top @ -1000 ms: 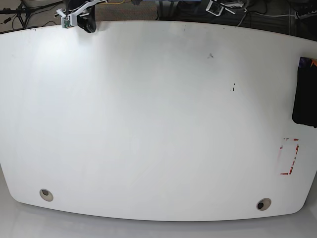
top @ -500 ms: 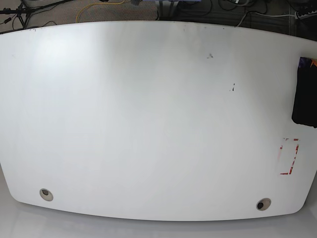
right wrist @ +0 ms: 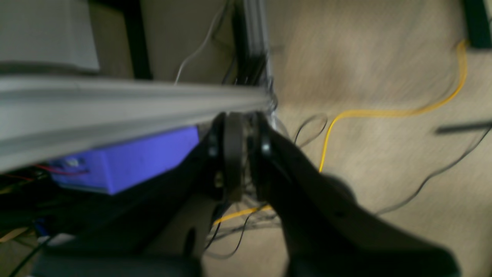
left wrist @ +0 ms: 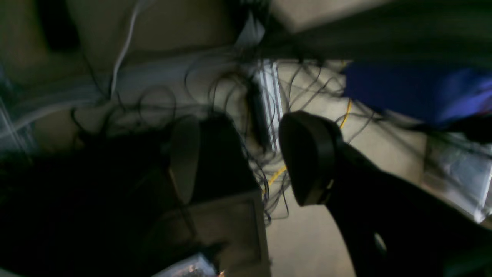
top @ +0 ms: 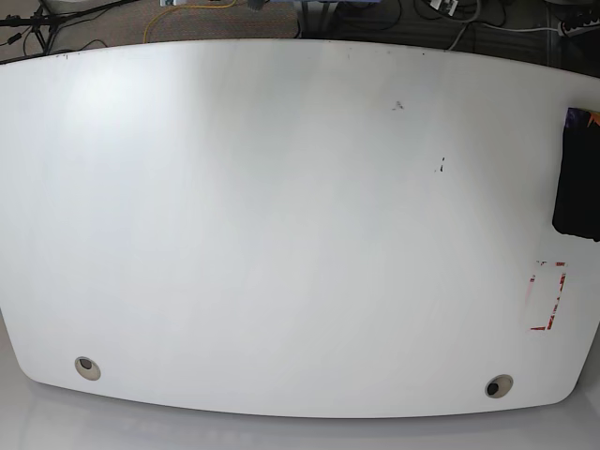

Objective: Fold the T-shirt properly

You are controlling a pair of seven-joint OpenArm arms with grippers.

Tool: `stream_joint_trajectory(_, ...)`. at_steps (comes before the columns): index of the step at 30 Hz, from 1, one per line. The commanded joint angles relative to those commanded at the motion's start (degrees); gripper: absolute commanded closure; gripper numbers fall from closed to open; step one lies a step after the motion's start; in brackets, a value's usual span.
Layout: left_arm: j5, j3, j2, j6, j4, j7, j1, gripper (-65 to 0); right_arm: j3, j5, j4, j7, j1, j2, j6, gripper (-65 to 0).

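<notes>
T-shirt (top: 578,174): black folded bundle at the right edge of the base view, on the white counter (top: 281,225), a strip of purple print showing at its upper end; partly cut off by the frame.

Left gripper (left wrist: 246,154): released, its two dark fingers set well apart, nothing between them. Behind it, blurred: a tangle of black cables (left wrist: 230,100) across the middle of the frame, a blue shape (left wrist: 407,92) at upper right, a dark box (left wrist: 215,215) at lower centre.

Right gripper (right wrist: 238,154): clenched, fingers pressed together, nothing visibly held. Around it: grey rail (right wrist: 115,104) crossing the left half of the frame, purple-blue box (right wrist: 130,161) below the rail, contents not visible, yellow cable (right wrist: 384,113) curving over the beige floor (right wrist: 365,57) at right.

Counter, remainder: red-edged marking (top: 548,295) at lower right, below the shirt; two round holes near the bottom edge, one at lower left (top: 87,367), one at lower right (top: 499,385). Only a small bit of each arm appears at the top edge of the base view.
</notes>
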Motion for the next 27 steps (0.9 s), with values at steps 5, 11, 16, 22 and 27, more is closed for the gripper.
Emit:
stream_joint_trajectory(5,0.00,0.53,0.18,0.00,-10.90,0.00,-6.51,-33.3,-0.18,-2.55,-5.71,0.00,3.43,0.09,-1.45,-4.9)
stream_joint_trajectory(11,0.00,1.32,2.46,0.00,-25.67,-0.09,-14.77,-33.3,-0.18,-7.56,-13.36,0.18,8.62,0.26,-3.91,-4.9)
stream_joint_trajectory(16,0.00,1.32,3.25,0.00,-35.60,-0.18,-20.31,-33.6,-0.18,-10.73,-18.20,0.18,12.31,0.26,-7.69,-4.9)
stream_joint_trajectory(22,0.09,1.32,4.84,0.88,-44.22,-0.18,-26.37,-33.6,-0.26,-15.30,-24.88,0.18,17.23,1.14,-9.27,-5.1)
stream_joint_trajectory(27,0.09,1.32,5.01,8.09,-47.21,-0.18,-29.63,-33.6,-0.26,-18.29,-32.18,0.18,21.63,2.29,-12.44,-5.2)
